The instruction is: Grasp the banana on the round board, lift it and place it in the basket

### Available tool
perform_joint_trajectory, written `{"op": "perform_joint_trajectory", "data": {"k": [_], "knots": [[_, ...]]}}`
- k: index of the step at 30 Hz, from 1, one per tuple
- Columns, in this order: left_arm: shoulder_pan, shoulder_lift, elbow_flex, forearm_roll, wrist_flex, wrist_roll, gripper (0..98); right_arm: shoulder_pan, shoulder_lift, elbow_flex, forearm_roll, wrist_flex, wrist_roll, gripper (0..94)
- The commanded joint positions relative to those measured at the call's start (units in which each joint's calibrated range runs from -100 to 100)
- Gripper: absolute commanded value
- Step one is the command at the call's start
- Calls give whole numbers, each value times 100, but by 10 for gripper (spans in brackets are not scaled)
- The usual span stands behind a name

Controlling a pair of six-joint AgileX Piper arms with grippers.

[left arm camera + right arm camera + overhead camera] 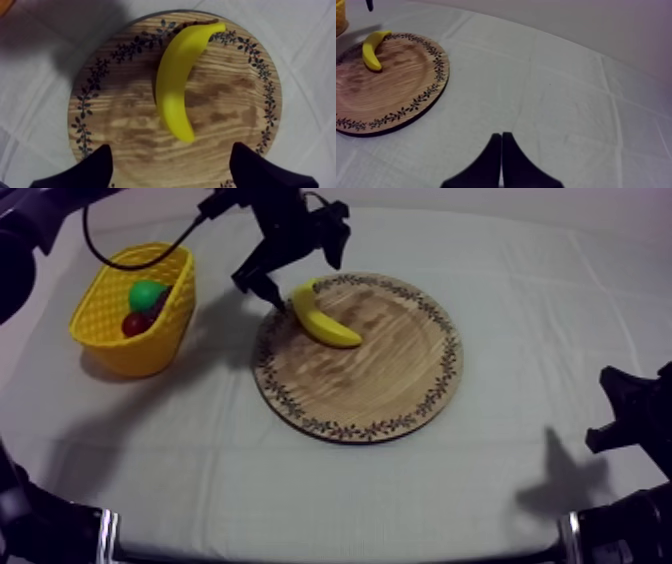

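No writing, label, brand, number or sign can be read on anything here; the only marking is the dark leaf-sprig pattern round the rim of the wooden board [372, 380], and it forms no letters

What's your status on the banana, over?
Left gripper open over banana. Banana lying on wooden board. Right gripper shut, over bare cloth. Nothing blocking yellow basket.
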Motion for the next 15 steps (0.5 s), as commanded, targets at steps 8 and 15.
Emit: {"op": "perform_joint_trajectory", "data": {"k": [8,15], "knots": [[-109,602,-73,131,-500,-267,843,1,0,5,-2,-3,0,3],[-205,962,-352,184,-575,-410,842,1,0,5,-2,-3,0,3]]}}
